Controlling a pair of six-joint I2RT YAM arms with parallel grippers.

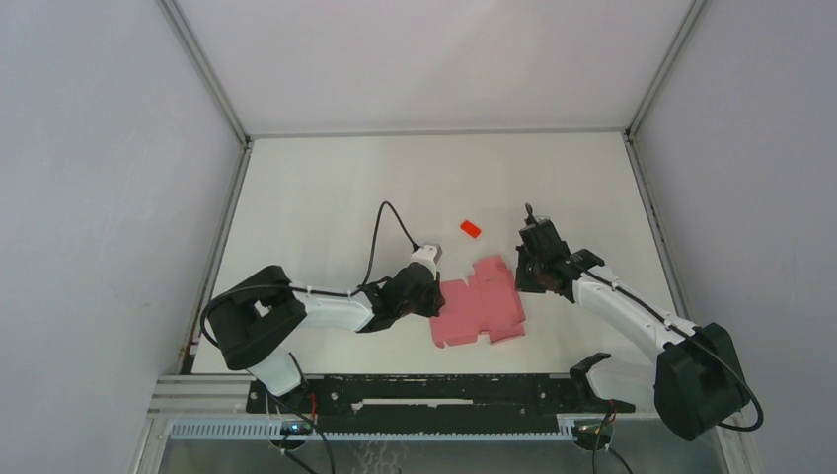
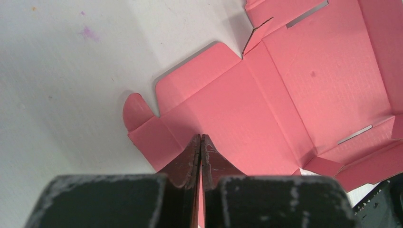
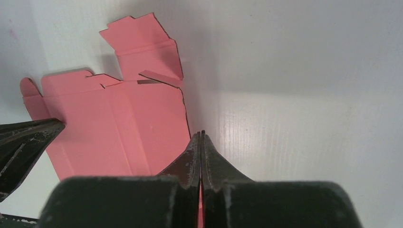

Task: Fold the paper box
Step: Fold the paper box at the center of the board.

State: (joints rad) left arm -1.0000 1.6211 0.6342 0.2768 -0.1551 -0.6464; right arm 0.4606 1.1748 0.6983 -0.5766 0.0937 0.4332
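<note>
The paper box (image 1: 481, 306) lies flat and unfolded on the white table, a pink card with creased panels, flaps and slots. My left gripper (image 1: 434, 296) is shut, its tips set down on a panel just inside the box's left edge (image 2: 201, 135). My right gripper (image 1: 523, 281) is shut too, and its tips (image 3: 201, 133) sit right at the box's right edge. Nothing is held between either pair of fingers. In the right wrist view the paper box (image 3: 123, 128) spreads to the left, with the left gripper's tip (image 3: 59, 124) on its far side. One slotted flap (image 3: 161, 78) stands slightly raised.
A tiny red block (image 1: 470, 228) lies on the table just behind the box, apart from it. White walls enclose the table on the left, back and right. A black rail (image 1: 434, 390) runs along the near edge between the arm bases.
</note>
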